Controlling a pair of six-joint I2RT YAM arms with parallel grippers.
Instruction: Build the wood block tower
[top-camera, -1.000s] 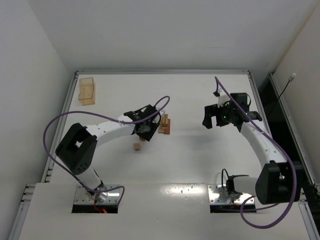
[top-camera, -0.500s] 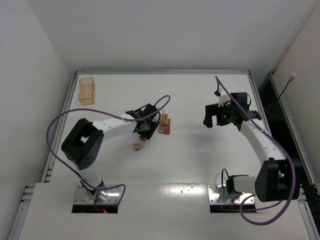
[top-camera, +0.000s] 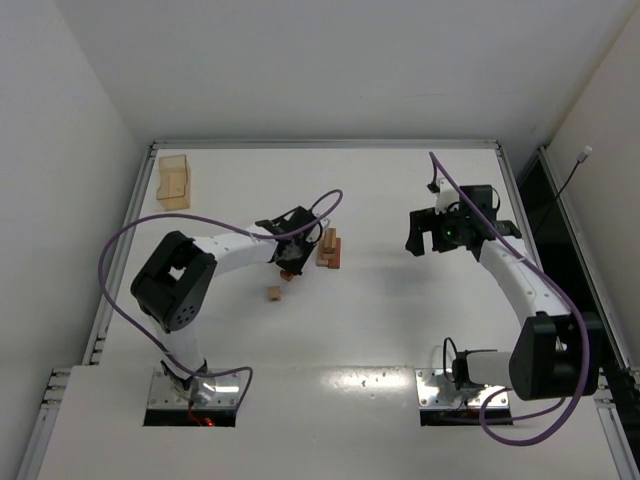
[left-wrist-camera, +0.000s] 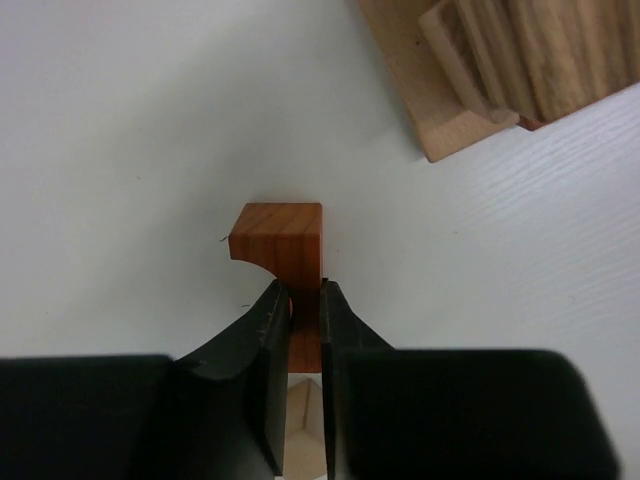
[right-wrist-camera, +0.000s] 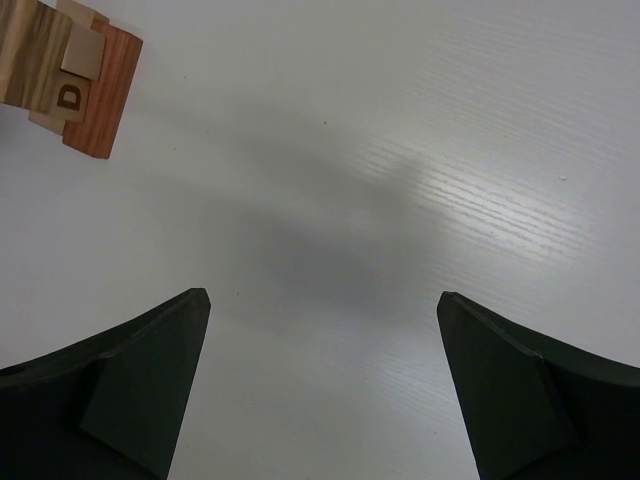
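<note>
Top external shows tan-and-reddish wood block tower (top-camera: 329, 250).

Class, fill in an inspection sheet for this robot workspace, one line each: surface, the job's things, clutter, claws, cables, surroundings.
Surface: white table with a metal rim.
Job's things: a small tower of tan and reddish blocks stands mid-table. A reddish block is just left of it, and a loose block lies nearer the arms.
Clutter: a tan box in the far left corner.
Claws: left claw shut on the reddish block. Right claw wide open, empty, well to the right of the tower.
Cables: purple cables loop along each arm, not touching the blocks.
Surroundings: white walls on three sides, and a white plug on a thin lead at the right.
</note>
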